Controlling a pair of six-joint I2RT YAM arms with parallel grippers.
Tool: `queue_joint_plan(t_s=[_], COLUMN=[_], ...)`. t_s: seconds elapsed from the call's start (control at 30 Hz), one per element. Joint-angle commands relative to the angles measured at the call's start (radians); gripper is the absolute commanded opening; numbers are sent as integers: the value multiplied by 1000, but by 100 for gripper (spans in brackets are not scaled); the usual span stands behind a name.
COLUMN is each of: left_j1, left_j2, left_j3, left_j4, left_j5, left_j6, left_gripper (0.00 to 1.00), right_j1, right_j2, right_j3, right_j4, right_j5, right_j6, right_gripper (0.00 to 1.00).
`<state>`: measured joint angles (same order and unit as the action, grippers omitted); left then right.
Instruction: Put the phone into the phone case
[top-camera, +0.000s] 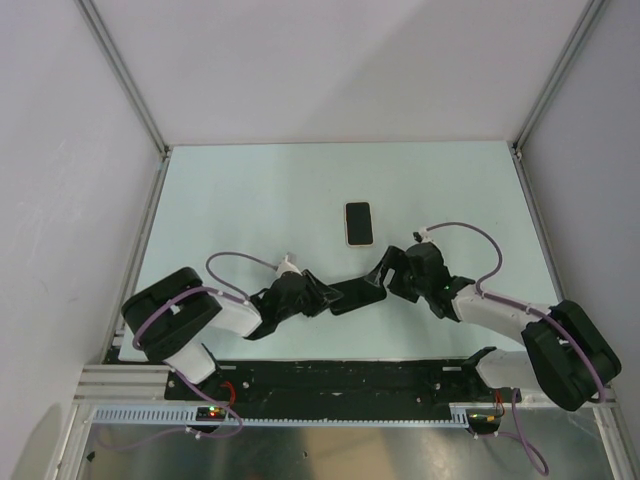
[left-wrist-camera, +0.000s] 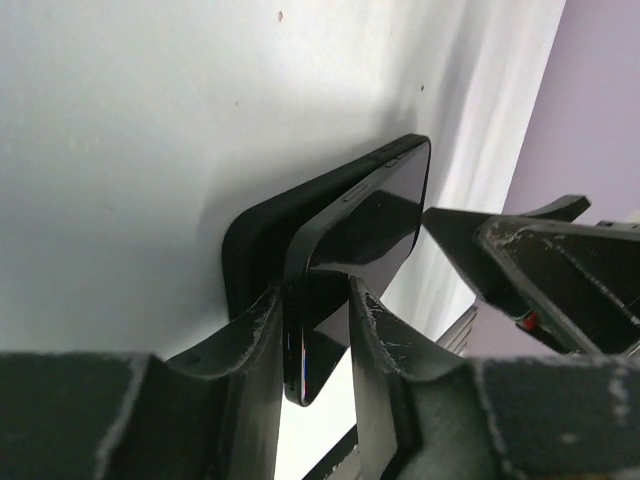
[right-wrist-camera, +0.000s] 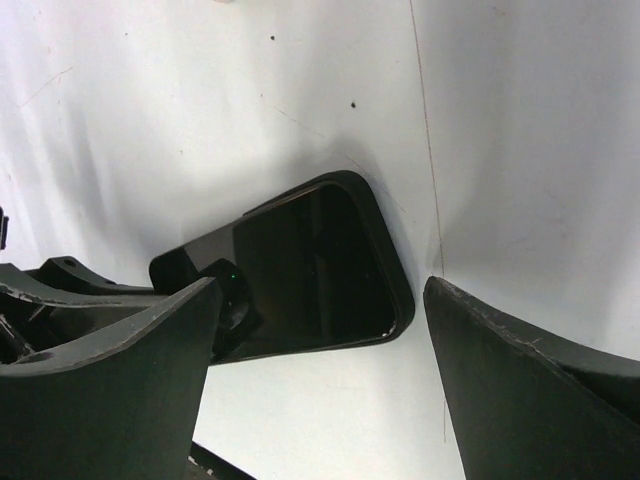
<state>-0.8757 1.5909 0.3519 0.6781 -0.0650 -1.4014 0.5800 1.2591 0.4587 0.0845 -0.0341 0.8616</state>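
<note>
Clearly, the black phone (left-wrist-camera: 365, 215) sat partly in the black phone case (left-wrist-camera: 250, 235), with its near end between the fingers of the left gripper (left-wrist-camera: 312, 295). I could not tell if they pinched it or only stood beside it. Its other end lay between the fingers of the right gripper (right-wrist-camera: 322, 288), which were spread wide and not touching it. The case lay on the pale table (left-wrist-camera: 120, 120). Beyond both grippers, well apart, lay a light-rimmed phone-shaped thing (top-camera: 358, 223).

The phone (left-wrist-camera: 370, 215) shows glossy, glass-smooth black; the phone case (left-wrist-camera: 250, 240) matt black; the left gripper (left-wrist-camera: 315, 292) scuffed, whitened black plastic fingers (left-wrist-camera: 255, 335); the table (left-wrist-camera: 130, 120) smooth, faintly speckled.
</note>
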Motion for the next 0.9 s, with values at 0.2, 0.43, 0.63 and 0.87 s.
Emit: queue_joint_plan(t_s=[0.2,0.43,0.63,0.87], left_j1=[-23,-24,-22,-22], left_j2=[-56,-123,-205,-266], left_j3=[-20,-9,8,45], left_j4=[-212,-303,-416,-509], left_j5=[48,25,-7,-19], left_j6=[113,146,177,223], left_gripper=[42,45,48,48], right_j1=[-5,-10,-23,-40], right_j2=[39,58,67,110], right_j3=[44,54,71,115], right_j4=[18,20,-2,-21], right_j5=[-21,-22,-14,-34], right_j6=[-27,-41,-72,-124], right_gripper=[87,84,78,74])
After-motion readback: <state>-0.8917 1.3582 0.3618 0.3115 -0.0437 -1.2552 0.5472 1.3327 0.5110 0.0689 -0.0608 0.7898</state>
